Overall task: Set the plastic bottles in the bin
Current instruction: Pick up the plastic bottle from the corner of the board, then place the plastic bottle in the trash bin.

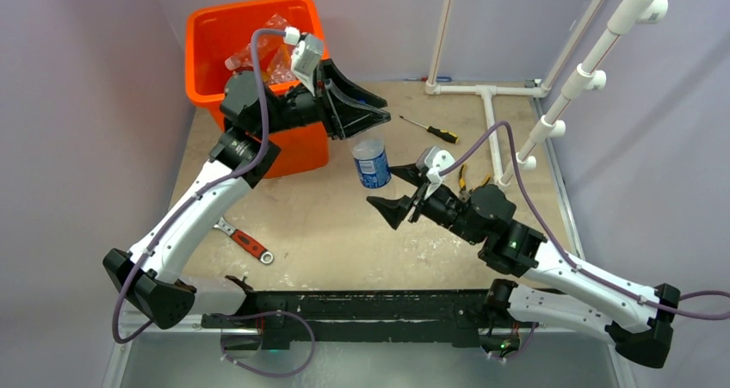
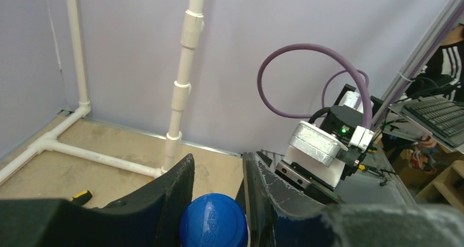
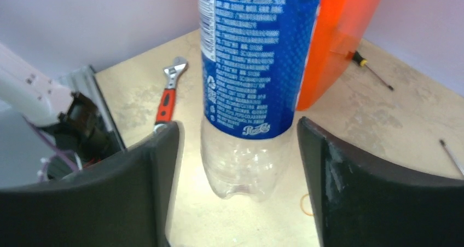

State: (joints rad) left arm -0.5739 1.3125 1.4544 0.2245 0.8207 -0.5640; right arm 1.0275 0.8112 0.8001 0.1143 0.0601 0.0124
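bottle [image 1: 372, 164] is pinched at cap [image 2: 213, 222] only by closed left gripper [image 2: 219, 165]; right gripper [image 3: 238, 127] is parted, holding nothing. a slip short of the bin [image 1: 250, 8] is risked.

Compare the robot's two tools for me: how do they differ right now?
The left tool is pinched shut on the blue cap of the bottle; the right tool stands open, with gaps either side of it. The left tool grips the top, the right tool flanks the lower part. Both are black and two-fingered.
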